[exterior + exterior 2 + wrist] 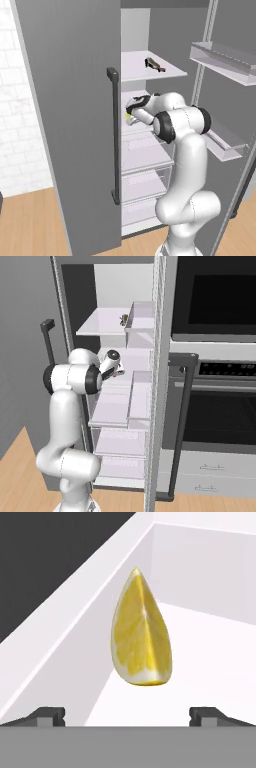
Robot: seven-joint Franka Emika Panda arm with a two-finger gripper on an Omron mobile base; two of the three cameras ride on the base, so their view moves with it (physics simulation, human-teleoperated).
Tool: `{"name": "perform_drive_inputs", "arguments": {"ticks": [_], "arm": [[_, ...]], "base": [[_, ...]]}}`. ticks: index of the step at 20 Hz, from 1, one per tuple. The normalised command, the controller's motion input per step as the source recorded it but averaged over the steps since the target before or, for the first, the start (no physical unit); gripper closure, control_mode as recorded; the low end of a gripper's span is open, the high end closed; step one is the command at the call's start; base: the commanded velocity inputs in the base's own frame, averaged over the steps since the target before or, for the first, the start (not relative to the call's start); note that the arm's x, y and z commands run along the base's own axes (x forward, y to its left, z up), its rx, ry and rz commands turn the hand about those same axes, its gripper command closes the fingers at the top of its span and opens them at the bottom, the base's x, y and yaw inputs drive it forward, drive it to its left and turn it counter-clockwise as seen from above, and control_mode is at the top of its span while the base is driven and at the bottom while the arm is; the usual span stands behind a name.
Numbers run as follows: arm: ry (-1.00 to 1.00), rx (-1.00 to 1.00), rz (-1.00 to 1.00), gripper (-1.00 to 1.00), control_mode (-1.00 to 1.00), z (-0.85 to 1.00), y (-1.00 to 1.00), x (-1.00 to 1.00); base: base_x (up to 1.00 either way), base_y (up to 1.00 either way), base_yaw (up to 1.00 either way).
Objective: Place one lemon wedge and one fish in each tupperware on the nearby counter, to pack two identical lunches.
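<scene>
Lemon wedge (141, 639) stands pointed end up on white fridge shelf (210, 657), close beside left wall. Gripper (127, 716) spread wide, empty, lined up straight at wedge, likely for pickup. Fish (154, 63) lies one shelf higher. Open fridge door (70, 125) crowds arm's right side.

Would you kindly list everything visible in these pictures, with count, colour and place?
lemon wedge: one, yellow, on a white fridge shelf, ahead of the gripper
fish: one, dark brown, on the upper fridge shelf
fridge: one, grey doors, right open, left closed, white shelves inside
oven: one, black glass with grey handle, right of the fridge
floor: light-brown wood
arm: one, white with dark joints, reaching into the fridge
gripper: one, dark tips, open, short of the lemon wedge
</scene>
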Motion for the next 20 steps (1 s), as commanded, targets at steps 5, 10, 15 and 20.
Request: {"name": "perform_drive_inputs", "arguments": {"ticks": [5, 10, 15, 20], "arm": [[-0.02, 0.0, 0.0, -1.0, -1.0, 0.31, 0.0, 0.02], [-0.02, 0.0, 0.0, -1.0, -1.0, 0.17, 0.0, 0.19], [0.0, 0.0, 0.0, -1.0, -1.0, 0.0, 0.04, 0.38], [0.0, 0.0, 0.0, -1.0, -1.0, -0.01, 0.12, 0.31]], "base": [[0.0, 0.0, 0.0], [0.0, 0.0, 0.0], [0.0, 0.0, 0.0], [0.0, 0.0, 0.0]]}}
